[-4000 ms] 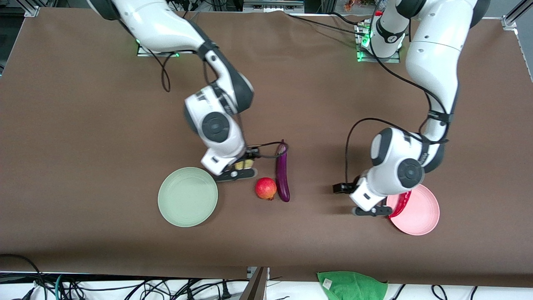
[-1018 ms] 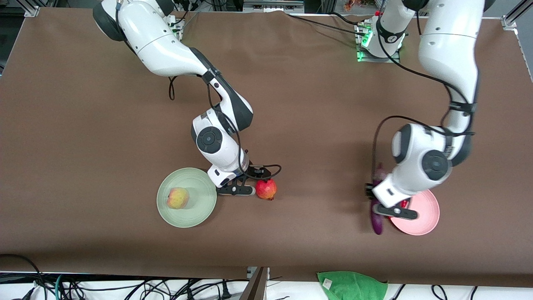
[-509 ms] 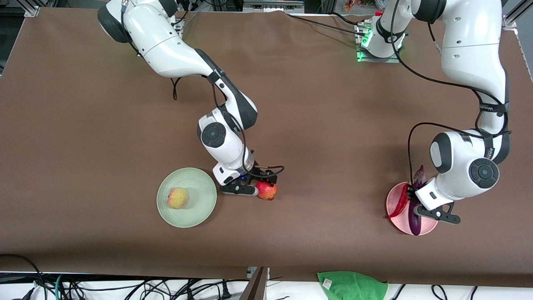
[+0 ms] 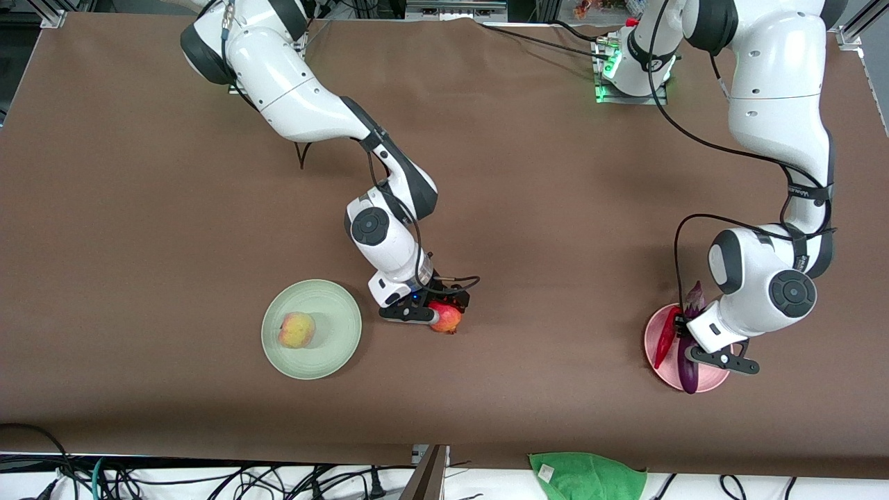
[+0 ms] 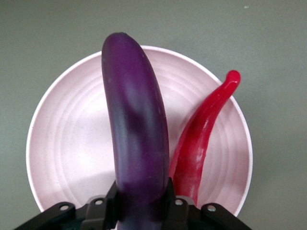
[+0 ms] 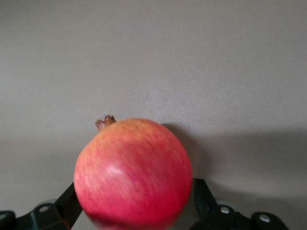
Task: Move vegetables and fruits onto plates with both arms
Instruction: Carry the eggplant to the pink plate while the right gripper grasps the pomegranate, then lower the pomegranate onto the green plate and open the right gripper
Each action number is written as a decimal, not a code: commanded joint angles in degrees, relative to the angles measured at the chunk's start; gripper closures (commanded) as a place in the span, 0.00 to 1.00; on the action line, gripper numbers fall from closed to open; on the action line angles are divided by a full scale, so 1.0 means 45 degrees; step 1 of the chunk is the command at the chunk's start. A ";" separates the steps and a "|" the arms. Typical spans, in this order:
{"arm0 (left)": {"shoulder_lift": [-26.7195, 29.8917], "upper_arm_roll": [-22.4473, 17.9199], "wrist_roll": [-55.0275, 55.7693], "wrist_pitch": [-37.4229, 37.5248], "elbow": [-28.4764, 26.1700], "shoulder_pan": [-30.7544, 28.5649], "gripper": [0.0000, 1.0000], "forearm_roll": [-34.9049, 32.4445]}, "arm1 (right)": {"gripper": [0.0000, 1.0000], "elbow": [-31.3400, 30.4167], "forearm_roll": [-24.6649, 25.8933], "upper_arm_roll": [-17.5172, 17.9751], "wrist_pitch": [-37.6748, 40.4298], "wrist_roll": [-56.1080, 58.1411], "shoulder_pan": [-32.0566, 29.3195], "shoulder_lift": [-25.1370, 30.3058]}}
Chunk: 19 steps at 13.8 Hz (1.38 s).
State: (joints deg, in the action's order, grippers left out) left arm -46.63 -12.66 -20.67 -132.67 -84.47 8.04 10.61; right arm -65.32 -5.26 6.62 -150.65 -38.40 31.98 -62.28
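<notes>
While two plates sit on the counter (image 4: 139, 208), the left gripper (image 5: 142, 211) clamps one eggplant (image 4: 688, 371) over the pink plate (image 4: 653, 351) beside one chili (image 4: 665, 337), its rounded end toward the front camera. The right gripper (image 4: 442, 314) has its fingers around one pomegranate (image 4: 448, 318); one peach (image 4: 296, 329) lies on the green plate (image 4: 340, 316).

table (image 4: 139, 208): brown cover | near edge: green cloth (image 4: 587, 476) (cables (image 4: 208, 479) alongside)

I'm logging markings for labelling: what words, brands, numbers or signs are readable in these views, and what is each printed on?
Left arm's black wrist band: white lettering, too small to read.
Green cloth at the table edge: small white tag, no legible print.
Pale pink round plate, pale mint green round plate, long purple eggplant, curved red chili pepper, round red pomegranate, yellowish-pink peach: no text.
</notes>
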 commanded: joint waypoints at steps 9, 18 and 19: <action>0.1471 -0.0078 0.1677 0.4927 0.2287 0.0068 0.00 0.1257 | 0.86 0.0492 0.0016 -0.0103 0.2965 0.1422 -0.0680 0.1358; 0.5651 0.0196 0.3753 0.9304 0.2130 0.0322 0.00 -0.1808 | 0.82 -0.0189 -0.0121 -0.0103 0.7012 0.7103 -0.3434 0.2687; 0.6080 0.0157 0.3656 0.9403 0.2111 0.0110 0.00 -0.1714 | 0.78 -0.0598 -0.0140 -0.0122 0.6954 0.7418 -0.3513 0.2862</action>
State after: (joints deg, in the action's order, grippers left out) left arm -23.15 -11.96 -4.60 -91.30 -73.08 8.99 4.60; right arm -63.37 -5.31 5.42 -119.66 -8.42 17.00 -52.06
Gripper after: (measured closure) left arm 0.000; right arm 0.137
